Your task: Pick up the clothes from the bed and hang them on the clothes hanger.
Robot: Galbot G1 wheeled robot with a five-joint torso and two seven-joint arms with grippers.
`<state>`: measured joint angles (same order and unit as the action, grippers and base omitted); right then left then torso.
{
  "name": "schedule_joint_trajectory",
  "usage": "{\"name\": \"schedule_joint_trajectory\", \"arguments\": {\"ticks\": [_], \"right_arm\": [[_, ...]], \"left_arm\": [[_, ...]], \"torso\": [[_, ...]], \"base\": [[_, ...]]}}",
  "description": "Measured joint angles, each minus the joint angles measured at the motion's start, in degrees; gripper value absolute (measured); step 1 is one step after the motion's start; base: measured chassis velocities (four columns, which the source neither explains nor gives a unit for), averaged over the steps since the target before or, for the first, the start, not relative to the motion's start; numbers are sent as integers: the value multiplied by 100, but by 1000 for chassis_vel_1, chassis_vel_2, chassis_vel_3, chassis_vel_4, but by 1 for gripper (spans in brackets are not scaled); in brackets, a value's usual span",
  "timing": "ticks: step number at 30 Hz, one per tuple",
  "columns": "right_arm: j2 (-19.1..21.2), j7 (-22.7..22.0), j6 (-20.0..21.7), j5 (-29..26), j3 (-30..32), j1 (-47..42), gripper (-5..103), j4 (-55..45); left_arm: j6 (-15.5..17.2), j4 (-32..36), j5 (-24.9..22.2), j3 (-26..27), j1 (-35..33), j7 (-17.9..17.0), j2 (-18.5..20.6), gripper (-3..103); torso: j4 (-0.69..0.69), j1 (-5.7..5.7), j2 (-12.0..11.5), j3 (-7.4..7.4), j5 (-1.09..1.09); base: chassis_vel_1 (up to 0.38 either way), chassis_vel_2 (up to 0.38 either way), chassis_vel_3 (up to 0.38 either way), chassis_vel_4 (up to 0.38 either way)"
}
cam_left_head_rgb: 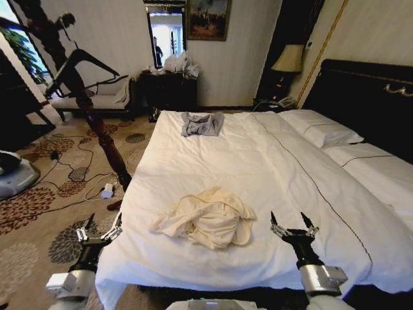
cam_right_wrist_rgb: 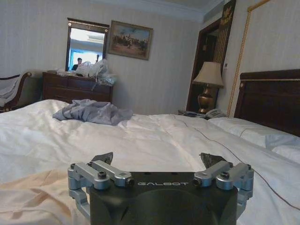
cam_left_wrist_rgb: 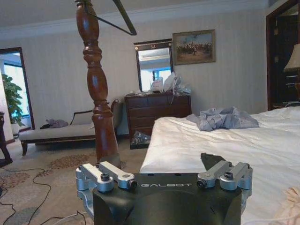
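From the head view, you have the cream shirt (cam_left_head_rgb: 206, 218) crumpled in a loose heap on the bed (cam_left_head_rgb: 258, 161), near its foot edge, well short of the grey garment (cam_left_head_rgb: 201, 123). It looks thin, soft and light, so expect it to sag and trail; pinch a raised fold on top of the heap. The left gripper (cam_left_head_rgb: 99, 230) hangs just off the bed's side edge over carpet, the right gripper (cam_left_head_rgb: 293, 227) over the sheet beside the shirt; both are spread wide and empty.

In the left wrist view, the coat stand (cam_left_wrist_rgb: 97, 89) rises close beside the bed, with the black hanger (cam_left_wrist_rgb: 115, 18) up on it.

In the right wrist view, open sheet lies ahead; shirt fabric (cam_right_wrist_rgb: 33, 192) lies just beside the claw.
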<state>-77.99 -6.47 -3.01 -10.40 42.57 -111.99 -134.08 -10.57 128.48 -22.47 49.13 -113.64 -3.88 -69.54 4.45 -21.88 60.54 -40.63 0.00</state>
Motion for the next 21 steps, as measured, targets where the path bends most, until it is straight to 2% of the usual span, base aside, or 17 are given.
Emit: {"name": "schedule_joint_trajectory", "arguments": {"ticks": [13,21], "right_arm": [[-117,-194,33,314,-281,-105,100,211],[-106,-207,34,298,-266,-107,100,235]], "left_arm": [[3,-91,106,-442,-126,43,48,99],[122,-249,-84,-837,-10,161,451,97]], "torso": [[0,0,0,0,0],[0,0,0,0,0]], "base": [[0,0,0,0],[0,0,0,0]]}}
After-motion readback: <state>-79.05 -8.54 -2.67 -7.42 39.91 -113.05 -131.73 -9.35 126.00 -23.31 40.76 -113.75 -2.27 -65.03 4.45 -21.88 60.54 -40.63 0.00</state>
